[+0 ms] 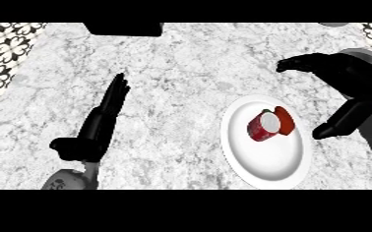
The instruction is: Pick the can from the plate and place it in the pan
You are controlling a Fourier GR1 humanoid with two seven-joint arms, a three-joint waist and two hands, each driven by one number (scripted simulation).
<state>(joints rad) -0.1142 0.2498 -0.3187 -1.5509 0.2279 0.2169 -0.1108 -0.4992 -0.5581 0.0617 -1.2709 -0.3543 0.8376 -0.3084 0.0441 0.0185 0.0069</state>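
At our right hand point(347, 86) the black fingers are spread and lightly bent, the upper ones reaching toward the view's left above the plate and the thumb hanging down past the plate's right rim; they hold nothing and touch nothing we can see. Just beside and below that hand lies the short red metal can with a pale silver end point(269, 124), tipped on its side on the round white plate point(266, 164). Its long axis runs on a slant, from the lower left up toward the upper right, and the pale round end faces up toward us and slightly to the right. A red shape sits against the can's right side; we cannot tell whether it is part of the can or something apart. We can read no brand, label or writing on the red wall or on the end. The plate rests on the grey-and-white marbled stone counter point(181, 73), right of the middle. Well apart from the can, at the view's left, our left hand point(102, 120) shows with its fingers straight and together, pointing up the view, empty and resting. At the counter's far edge a flat black shape point(123, 28) is cut by the view's top; we cannot tell what it is. A black-and-white patterned tile strip point(16, 42) runs along the left.
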